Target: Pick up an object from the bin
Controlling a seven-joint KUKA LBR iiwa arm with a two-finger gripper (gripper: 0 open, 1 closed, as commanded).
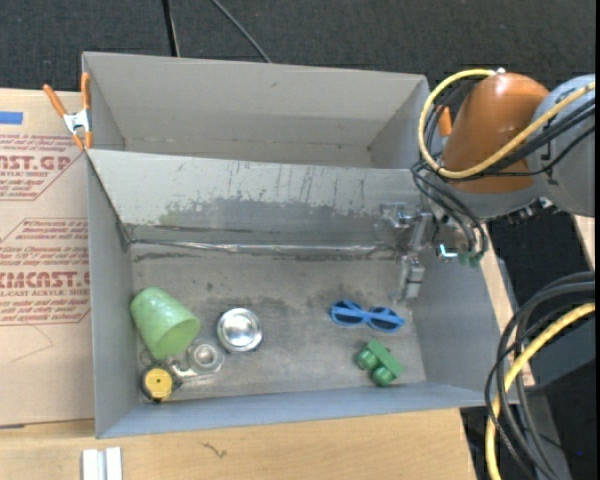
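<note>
My gripper (pixel 412 280) hangs at the right side of the bin, its metal fingers pointing down just above and right of a pair of blue toy sunglasses (pixel 366 316) lying flat on the floor. Nothing shows between the fingers. A small green plastic piece (pixel 378 362) lies in front of the sunglasses, near the bin's front right corner.
At the front left lie a light green cup (pixel 162 322) on its side, a shiny metal cup (pixel 239 330), a clear round lid (pixel 204 358) and a small yellow wheel-like piece (pixel 157 384). The arm with its orange cover and yellow cables reaches in over the right rim.
</note>
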